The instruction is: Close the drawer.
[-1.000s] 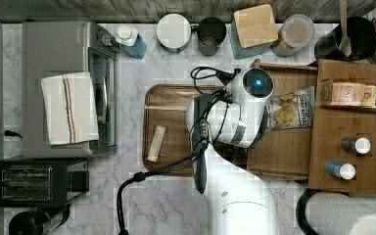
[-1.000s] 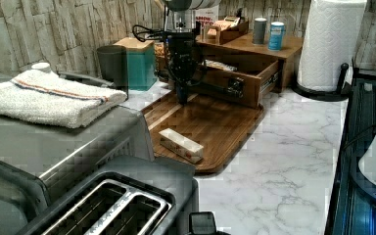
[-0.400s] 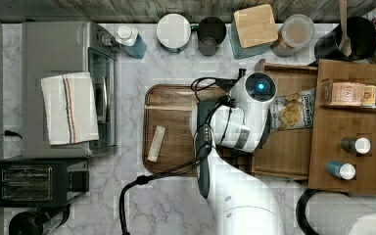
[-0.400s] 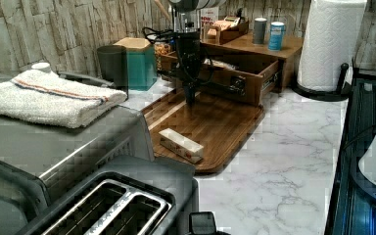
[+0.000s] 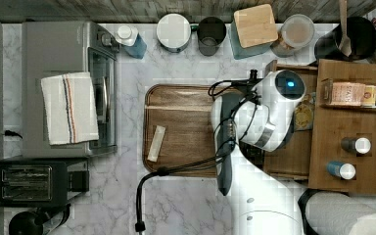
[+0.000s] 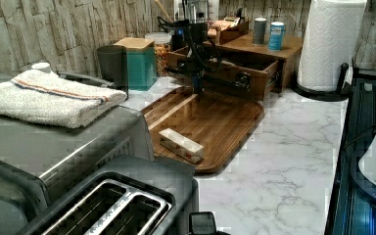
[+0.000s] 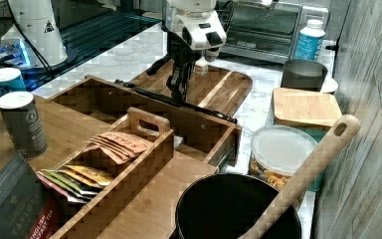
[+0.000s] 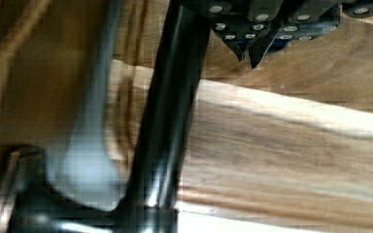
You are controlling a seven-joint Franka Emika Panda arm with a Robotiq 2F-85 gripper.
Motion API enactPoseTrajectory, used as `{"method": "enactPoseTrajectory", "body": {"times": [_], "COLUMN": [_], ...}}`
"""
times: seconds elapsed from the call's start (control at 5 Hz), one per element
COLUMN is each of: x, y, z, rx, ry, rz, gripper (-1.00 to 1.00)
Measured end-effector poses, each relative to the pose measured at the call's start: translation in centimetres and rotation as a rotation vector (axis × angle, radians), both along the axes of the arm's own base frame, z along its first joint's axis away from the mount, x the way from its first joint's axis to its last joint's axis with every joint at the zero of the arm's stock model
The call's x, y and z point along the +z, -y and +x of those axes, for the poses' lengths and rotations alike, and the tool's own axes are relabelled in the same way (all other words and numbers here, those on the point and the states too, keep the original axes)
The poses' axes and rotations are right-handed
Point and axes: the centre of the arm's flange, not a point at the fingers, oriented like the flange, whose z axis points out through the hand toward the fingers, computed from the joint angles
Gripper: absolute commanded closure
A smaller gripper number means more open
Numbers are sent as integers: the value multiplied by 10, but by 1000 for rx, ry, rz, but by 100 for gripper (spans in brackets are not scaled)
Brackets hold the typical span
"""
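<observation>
**Drawer open, tool at its front**

Marble surface [image 5: 186,205] crowded. Toaster oven [image 5: 58,54] with folded towel [image 5: 69,107] at the top view's left. Dark tray [image 5: 186,112] mid-surface, directly before the drawer [image 6: 254,78], carrying a small packet [image 5: 156,143]. Drawer pulled out under the wooden shelf [image 5: 357,161]. Tool [image 8: 250,53] pinched nearly closed, holding nothing, beside the black handle bar [image 8: 167,121].

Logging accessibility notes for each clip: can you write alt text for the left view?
A robot arm's tool points down at the front of an open wooden drawer, beside its dark handle bar. In front lies a dark wooden tray holding a small box, on a marble counter with a toaster nearest the camera.
</observation>
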Motion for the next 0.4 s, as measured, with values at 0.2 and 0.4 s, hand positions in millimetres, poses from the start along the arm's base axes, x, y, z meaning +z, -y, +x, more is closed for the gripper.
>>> {"method": "enactPoseTrajectory", "body": {"times": [0.2,0.4], "x": [13,14], "y": [40,84], "z": [6,2], "rx": [-114,-175], "ry": [53,58], "rz": [34,23], "gripper": [100,100]}}
